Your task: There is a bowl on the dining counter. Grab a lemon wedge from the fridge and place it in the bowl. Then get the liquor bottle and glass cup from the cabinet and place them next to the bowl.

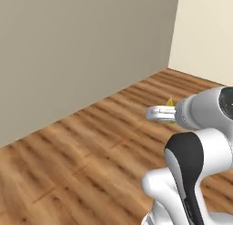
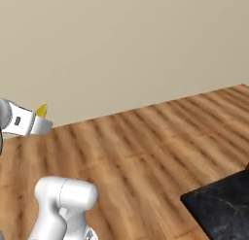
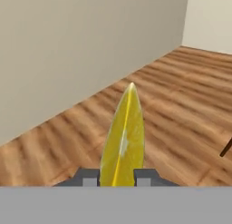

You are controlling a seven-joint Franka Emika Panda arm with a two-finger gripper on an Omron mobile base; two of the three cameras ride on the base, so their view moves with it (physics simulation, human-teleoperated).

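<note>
We start with the lemon wedge (image 3: 123, 137): it stands upright between the 2 dark tips of the pincer (image 3: 117, 177), its pointed end away from the hand, and the tips press its lower flanks, so we read the pincer as clamped on the wedge. In the left base view the wedge (image 1: 170, 102) peeks out as a small yellow tip past the pale fingers of the pincer (image 1: 157, 113), and from the right side it sits at the end of the outstretched hand. It is carried in the air above the wooden floor (image 1: 91, 146), with a plain beige wall (image 2: 126, 49) beyond. A black marbled corner of the dining table (image 2: 221, 205) enters the lower right of the right base view. By our judgement the wedge is fetched and in transit; dropping it in the bowl, then bringing the bottle and the cup, all remain to do
</note>
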